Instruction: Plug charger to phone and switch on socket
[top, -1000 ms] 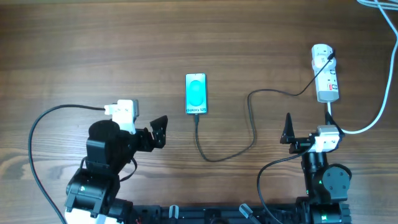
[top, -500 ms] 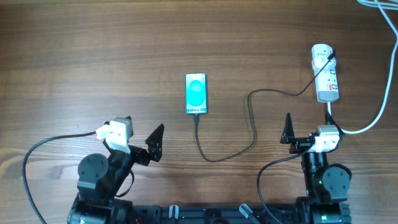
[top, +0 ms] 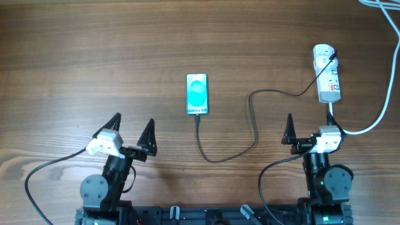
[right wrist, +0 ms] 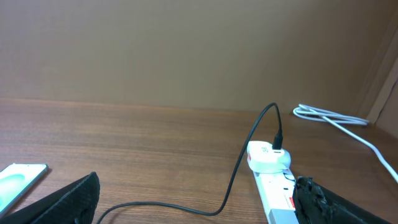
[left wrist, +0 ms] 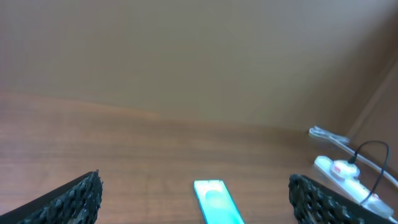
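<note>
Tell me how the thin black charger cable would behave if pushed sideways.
Probably floppy: the charger cable lies in loose curves, so it would likely bend locally rather than slide whole. Its ends reach the phone and the socket, so a hard push might tug the phone.

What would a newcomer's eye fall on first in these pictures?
The phone, its bright cyan screen glowing at the centre of the wooden table. Next, the thin black charger looping from the phone's bottom edge across to the white socket at the far right.
</note>
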`<state>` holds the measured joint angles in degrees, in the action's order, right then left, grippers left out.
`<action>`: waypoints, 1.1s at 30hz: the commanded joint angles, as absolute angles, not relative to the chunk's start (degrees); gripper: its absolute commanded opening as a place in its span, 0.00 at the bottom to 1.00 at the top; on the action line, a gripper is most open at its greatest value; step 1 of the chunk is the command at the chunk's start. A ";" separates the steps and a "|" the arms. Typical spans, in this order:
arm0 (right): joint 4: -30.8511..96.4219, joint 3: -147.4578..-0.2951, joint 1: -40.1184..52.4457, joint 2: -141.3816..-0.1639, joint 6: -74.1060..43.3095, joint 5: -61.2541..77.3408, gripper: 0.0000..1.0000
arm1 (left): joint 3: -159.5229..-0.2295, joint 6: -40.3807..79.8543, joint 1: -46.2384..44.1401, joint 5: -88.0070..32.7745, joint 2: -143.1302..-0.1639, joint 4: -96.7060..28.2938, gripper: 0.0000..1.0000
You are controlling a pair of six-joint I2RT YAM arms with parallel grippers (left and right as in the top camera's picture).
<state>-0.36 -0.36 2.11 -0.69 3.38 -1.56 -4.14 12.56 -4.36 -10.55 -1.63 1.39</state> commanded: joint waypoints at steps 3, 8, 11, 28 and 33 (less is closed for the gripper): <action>-0.49 -0.27 2.39 -0.43 4.40 -1.45 1.00 | -0.32 12.45 -2.28 -9.98 -0.14 8.73 1.00; -0.49 -0.27 2.39 -0.43 4.40 -1.45 1.00 | -0.32 8.40 -0.38 -9.98 -0.14 7.64 1.00; -0.49 -0.27 2.39 -0.43 4.43 -1.48 1.00 | -0.32 2.48 -0.14 -9.96 -0.14 4.58 1.00; -0.49 -0.27 2.39 -0.43 4.43 -1.45 1.00 | -0.32 -1.37 -0.14 -0.95 -0.14 -4.51 1.00; -0.49 -0.27 2.39 -0.43 4.43 -1.45 1.00 | -0.32 -4.34 -0.14 -0.97 -0.14 -4.51 1.00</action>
<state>-0.36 -0.36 2.11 -0.69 3.38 -1.56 -0.64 -1.72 -0.56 -1.54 -0.73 -4.16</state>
